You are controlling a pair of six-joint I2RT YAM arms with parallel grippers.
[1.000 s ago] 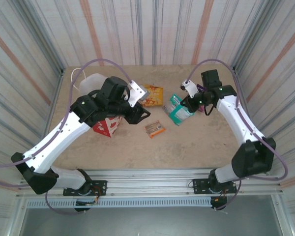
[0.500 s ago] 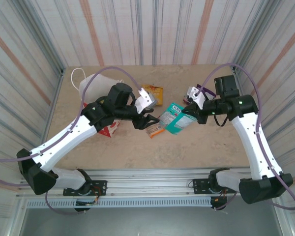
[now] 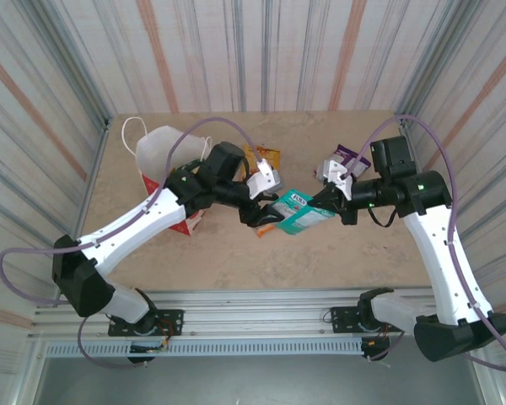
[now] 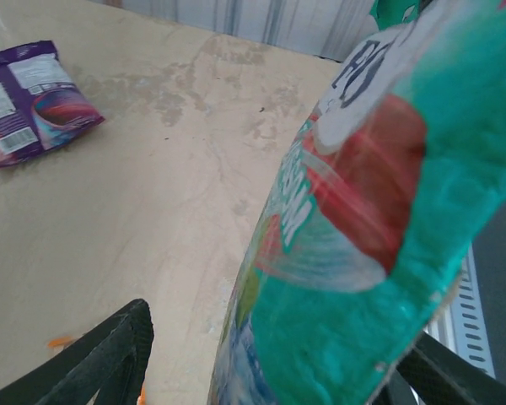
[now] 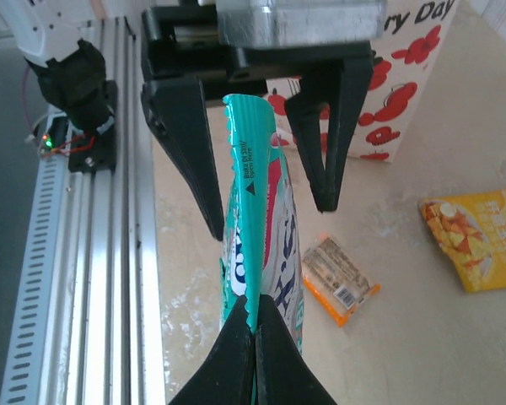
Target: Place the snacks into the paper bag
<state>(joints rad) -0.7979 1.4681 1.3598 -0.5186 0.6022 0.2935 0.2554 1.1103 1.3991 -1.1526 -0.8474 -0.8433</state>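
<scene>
Bag (image 3: 164,150) is seen at far left of the table (image 3: 363,253), its inside not visible, so what has been bagged cannot be told. Left gripper (image 5: 270,218) is spread open astride the top edge of the teal packet (image 3: 299,211); no clamp has been made on it yet. Yellow packet (image 3: 266,157) is left lying on the table behind the left gripper, and the orange bar (image 5: 341,280) on the table just under the teal packet. Teal packet is held off the table at the middle, well apart from the bag, pinched at its other end by the right gripper (image 3: 327,199), which is clenched on it. Purple packet (image 3: 351,159) is left on the table at right. A hand-over is judged to be under way, not completed. At least four snacks are counted outside the bag, so a good part of the task is taken to remain.
</scene>
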